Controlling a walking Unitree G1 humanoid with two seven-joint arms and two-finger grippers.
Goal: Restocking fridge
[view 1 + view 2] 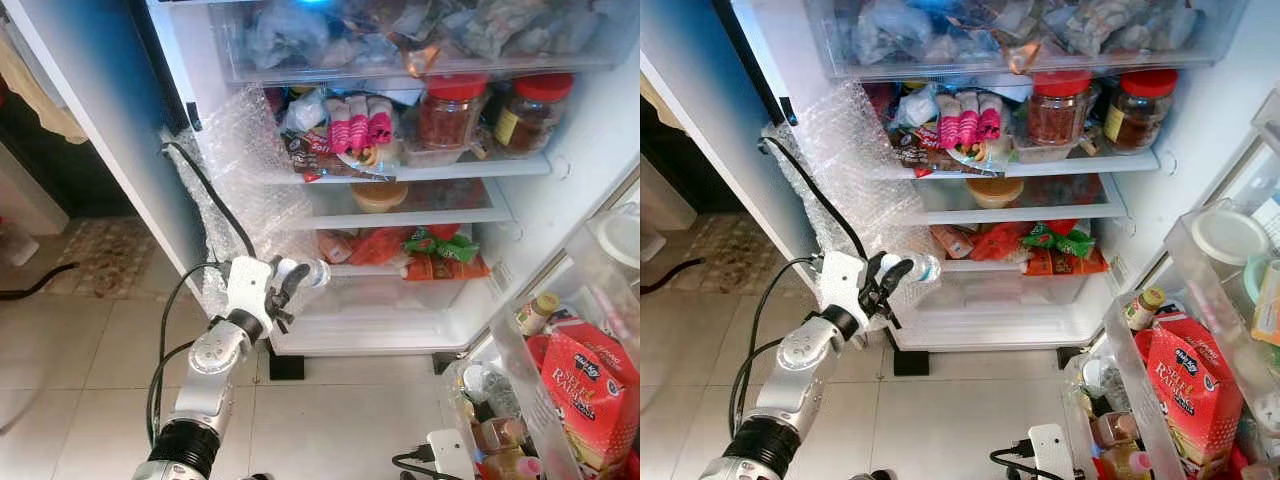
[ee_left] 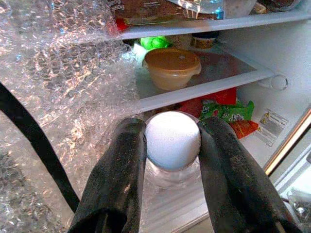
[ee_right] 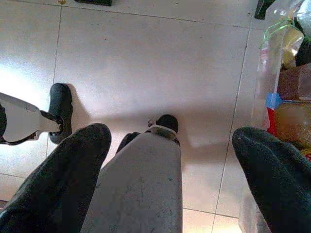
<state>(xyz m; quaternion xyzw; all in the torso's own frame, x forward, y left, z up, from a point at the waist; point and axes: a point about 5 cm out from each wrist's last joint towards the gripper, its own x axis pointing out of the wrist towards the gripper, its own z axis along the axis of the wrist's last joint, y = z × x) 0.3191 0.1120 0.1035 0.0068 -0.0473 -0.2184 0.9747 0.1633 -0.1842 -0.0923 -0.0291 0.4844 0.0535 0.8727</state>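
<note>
My left gripper (image 1: 292,285) is shut on a small clear plastic bottle (image 1: 312,272) with a white cap (image 2: 172,139), held at the lower left of the open fridge (image 1: 400,300). The two black fingers (image 2: 119,179) squeeze the bottle just below the cap, which faces the camera in the left wrist view. The bottle hangs in front of the bottom drawer (image 1: 370,290), below the shelf with a tan lidded bowl (image 2: 171,68). My right gripper (image 3: 170,189) hangs open above the floor tiles, with nothing between its fingers.
Bubble wrap (image 1: 235,150) covers the fridge's left wall, with a black cable (image 1: 215,200) across it. Shelves hold red-lidded jars (image 1: 455,110), snack packets (image 1: 440,255) and bags. The door rack (image 1: 560,370) on the right holds a red box and bottles. My right gripper is above the floor.
</note>
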